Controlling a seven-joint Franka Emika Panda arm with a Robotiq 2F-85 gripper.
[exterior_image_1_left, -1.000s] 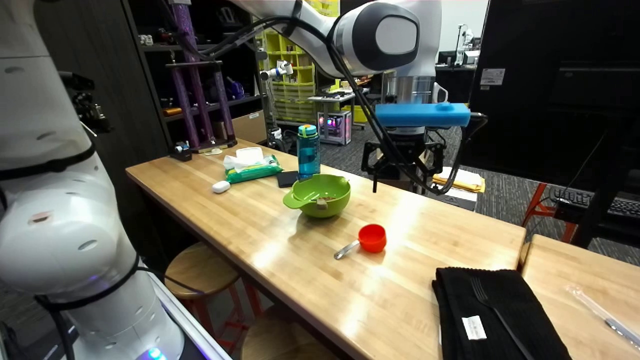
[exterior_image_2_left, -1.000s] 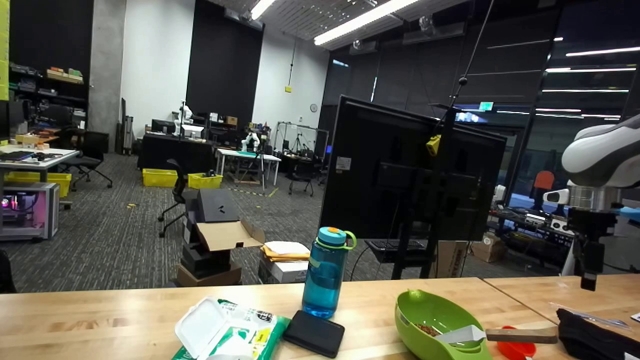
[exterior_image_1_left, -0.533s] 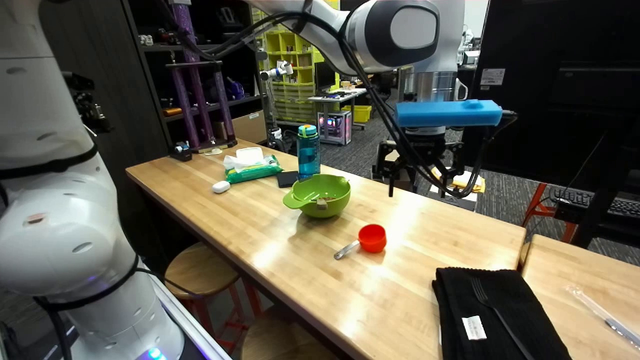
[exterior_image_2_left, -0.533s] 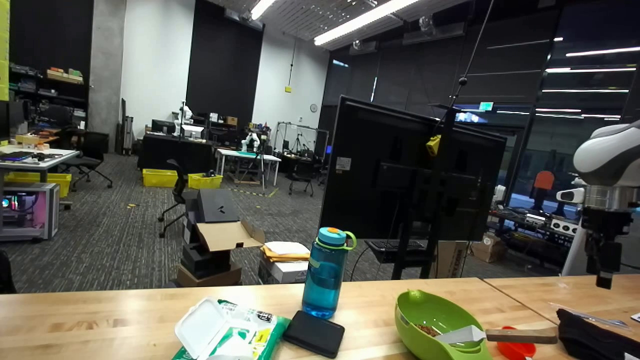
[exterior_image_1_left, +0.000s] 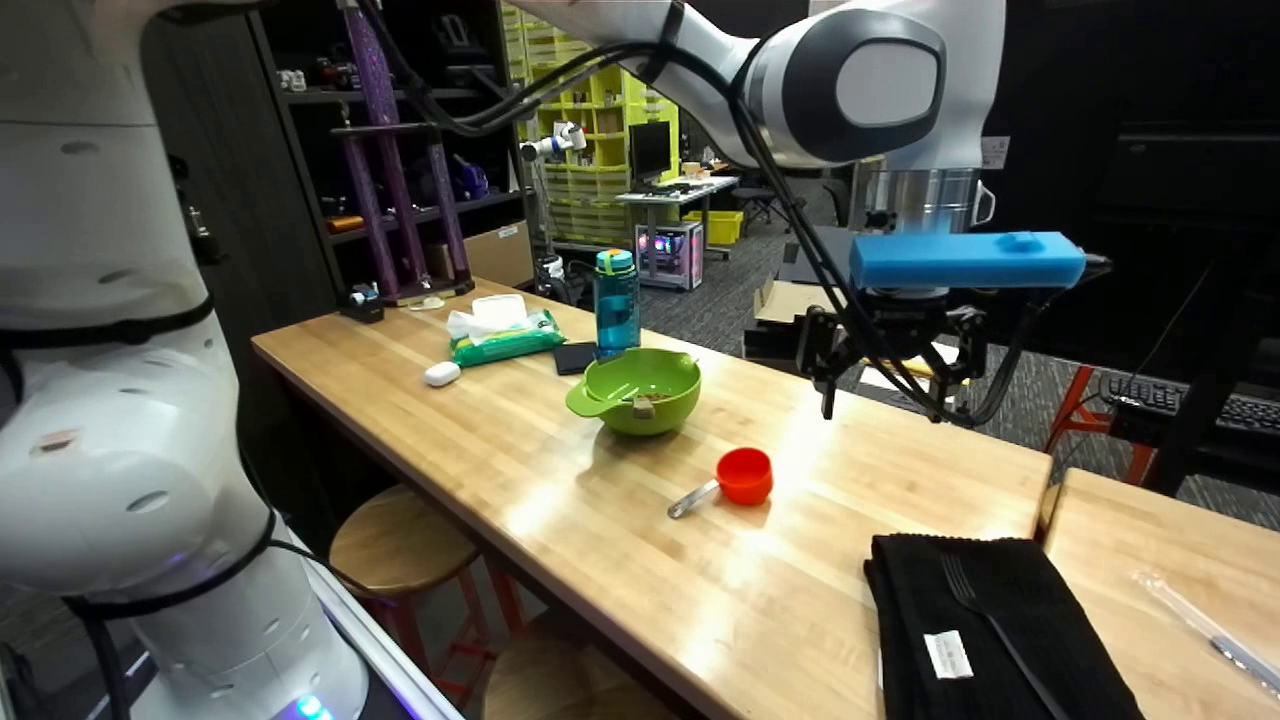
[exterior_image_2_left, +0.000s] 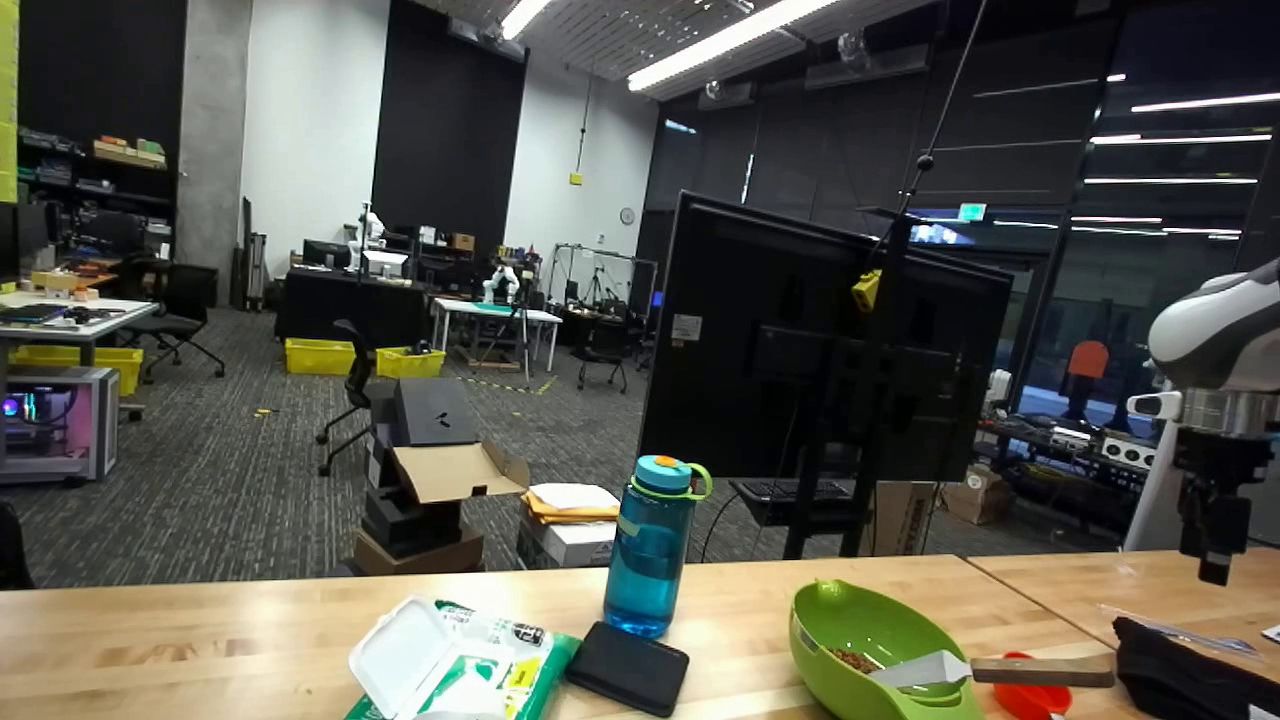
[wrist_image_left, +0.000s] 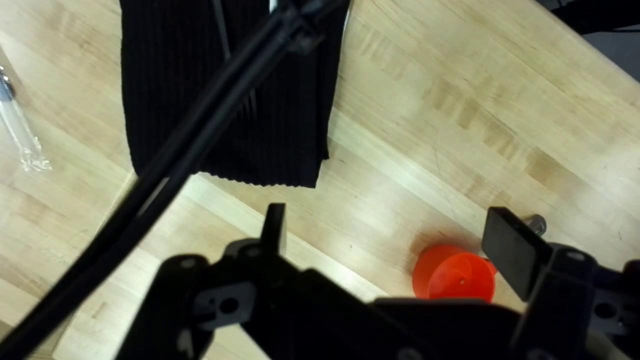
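Well, left to right in an exterior view, I have the green wipes pack on the bench, then the blue bottle, with the green bowl just in front of it. Next comes the red measuring cup, resting on the bench, its metal handle pointing left. My gripper hangs above the bench, right of the cup, jaws spread wide with nothing held. Farther right, I see a fork lying on the black cloth.
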